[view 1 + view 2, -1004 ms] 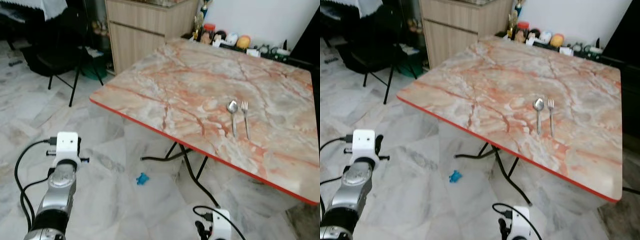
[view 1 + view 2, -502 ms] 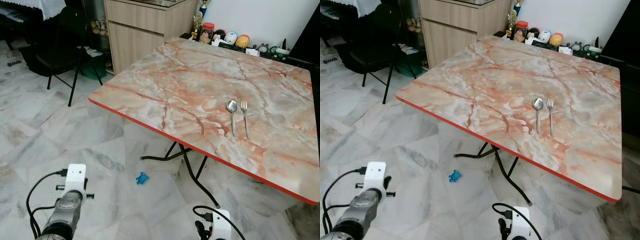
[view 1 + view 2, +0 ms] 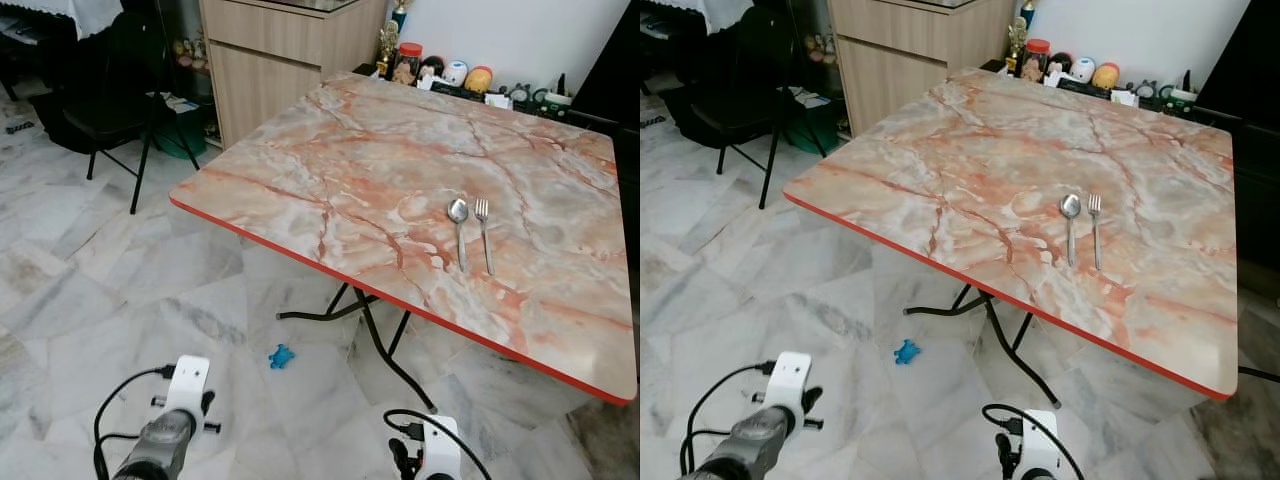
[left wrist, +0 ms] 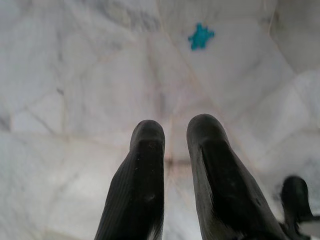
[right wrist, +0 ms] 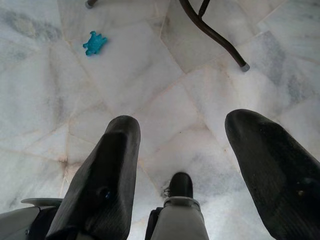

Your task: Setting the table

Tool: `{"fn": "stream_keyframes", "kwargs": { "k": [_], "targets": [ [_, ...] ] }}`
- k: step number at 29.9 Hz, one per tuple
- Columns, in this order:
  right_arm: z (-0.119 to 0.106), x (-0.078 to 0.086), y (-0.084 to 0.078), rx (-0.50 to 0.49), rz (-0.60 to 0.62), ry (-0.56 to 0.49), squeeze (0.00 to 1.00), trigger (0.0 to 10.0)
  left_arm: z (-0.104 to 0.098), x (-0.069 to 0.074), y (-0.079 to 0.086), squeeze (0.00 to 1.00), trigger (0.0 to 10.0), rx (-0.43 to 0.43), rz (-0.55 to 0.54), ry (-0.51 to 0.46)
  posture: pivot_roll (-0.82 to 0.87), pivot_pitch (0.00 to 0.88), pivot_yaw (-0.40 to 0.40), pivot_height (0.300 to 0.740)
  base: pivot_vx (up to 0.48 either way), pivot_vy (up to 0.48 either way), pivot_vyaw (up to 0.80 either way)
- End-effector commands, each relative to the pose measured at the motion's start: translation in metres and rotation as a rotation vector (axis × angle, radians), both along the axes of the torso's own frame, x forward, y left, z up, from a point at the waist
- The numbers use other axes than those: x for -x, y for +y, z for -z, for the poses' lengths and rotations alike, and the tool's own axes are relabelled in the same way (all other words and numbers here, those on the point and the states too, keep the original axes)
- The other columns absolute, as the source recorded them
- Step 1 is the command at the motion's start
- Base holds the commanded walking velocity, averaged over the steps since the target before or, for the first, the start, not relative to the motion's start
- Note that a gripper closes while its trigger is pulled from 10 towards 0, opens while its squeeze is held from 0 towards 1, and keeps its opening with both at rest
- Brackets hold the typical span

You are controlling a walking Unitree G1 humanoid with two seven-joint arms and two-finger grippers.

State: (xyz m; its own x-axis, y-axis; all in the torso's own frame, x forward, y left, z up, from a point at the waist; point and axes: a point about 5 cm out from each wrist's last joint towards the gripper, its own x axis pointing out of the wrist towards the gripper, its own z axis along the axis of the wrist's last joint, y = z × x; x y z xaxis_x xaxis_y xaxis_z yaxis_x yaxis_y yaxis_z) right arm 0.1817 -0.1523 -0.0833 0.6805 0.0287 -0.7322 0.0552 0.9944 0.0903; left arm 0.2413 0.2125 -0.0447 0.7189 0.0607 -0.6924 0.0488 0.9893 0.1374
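Observation:
A marble-patterned table (image 3: 330, 170) with a red edge stands ahead of me. On its right part a spoon (image 3: 458, 212) and a fork (image 3: 483, 230) lie side by side, handles toward me. My left arm (image 3: 170, 430) hangs low over the floor at the lower left. In the left wrist view my left gripper (image 4: 175, 132) points at the tiles, its fingers nearly touching with nothing between them. My right arm (image 3: 437, 450) hangs by the bottom edge. In the right wrist view my right gripper (image 5: 187, 130) has its fingers wide apart above the floor.
A small blue toy (image 3: 281, 356) lies on the marble floor near the table's black folding legs (image 5: 215, 35). A wooden cabinet (image 3: 270, 60) and a black chair (image 3: 100, 90) stand at the back left. Jars and figurines (image 3: 440, 72) line the table's far side.
My left arm has dropped from a raised position down toward the floor. The view has shifted slightly; spoon and fork lie where they were.

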Motion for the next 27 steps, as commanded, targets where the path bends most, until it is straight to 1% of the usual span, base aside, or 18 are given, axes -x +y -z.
{"fn": "stream_keyframes", "kwargs": {
  "k": [1,4,7,10,16,19,20,21,24,27],
  "targets": [
    [0.0,0.0,-0.001,0.009,-0.008,0.002,0.0,10.0,0.003,0.006,0.005,0.0,10.0,0.004,-0.029,0.004,0.12,0.0,-0.041,0.74,0.0,0.0,0.0],
    [0.0,0.0,-0.002,0.014,-0.009,0.002,0.0,10.0,0.007,0.014,0.013,0.0,10.0,-0.004,-0.081,0.032,0.12,0.0,-0.043,0.74,0.0,0.0,0.0],
    [0.0,0.0,-0.003,0.013,-0.005,-0.002,0.0,10.0,0.011,0.02,0.016,0.0,10.0,-0.003,-0.102,0.057,0.12,0.0,-0.04,0.74,0.0,0.0,0.0],
    [0.0,0.0,-0.003,0.015,-0.006,-0.002,0.0,10.0,0.018,0.033,0.017,0.0,10.0,0.022,-0.122,0.095,0.11,0.0,-0.038,0.74,0.0,0.0,0.0],
    [0.002,0.005,-0.006,0.022,0.003,0.008,0.0,10.0,0.022,0.04,0.019,0.0,10.0,0.024,-0.119,0.118,0.1,0.0,-0.042,0.74,0.0,0.0,0.0],
    [0.004,0.012,-0.013,0.037,0.019,0.022,0.0,10.0,0.024,0.045,0.021,0.0,10.0,0.028,-0.128,0.129,0.1,0.0,-0.043,0.74,0.0,0.0,0.0],
    [0.005,0.013,-0.016,0.04,0.035,0.023,0.0,10.0,0.024,0.046,0.022,0.0,10.0,0.029,-0.13,0.13,0.1,0.0,-0.043,0.74,0.0,0.0,0.0],
    [0.005,0.013,-0.016,0.04,0.035,0.023,0.0,10.0,0.024,0.046,0.022,0.0,10.0,0.029,-0.13,0.13,0.1,0.0,-0.043,0.74,0.0,0.0,0.0],
    [0.005,0.018,-0.025,0.054,0.037,0.02,0.0,10.0,0.025,0.048,0.022,0.0,10.0,0.03,-0.131,0.136,0.1,0.0,-0.042,0.74,0.0,0.0,0.0],
    [0.008,0.026,-0.031,0.071,0.04,0.037,0.0,10.0,0.026,0.05,0.023,0.0,10.0,0.03,-0.136,0.141,0.09,0.0,-0.039,0.74,0.0,0.0,0.0]
  ]
}}
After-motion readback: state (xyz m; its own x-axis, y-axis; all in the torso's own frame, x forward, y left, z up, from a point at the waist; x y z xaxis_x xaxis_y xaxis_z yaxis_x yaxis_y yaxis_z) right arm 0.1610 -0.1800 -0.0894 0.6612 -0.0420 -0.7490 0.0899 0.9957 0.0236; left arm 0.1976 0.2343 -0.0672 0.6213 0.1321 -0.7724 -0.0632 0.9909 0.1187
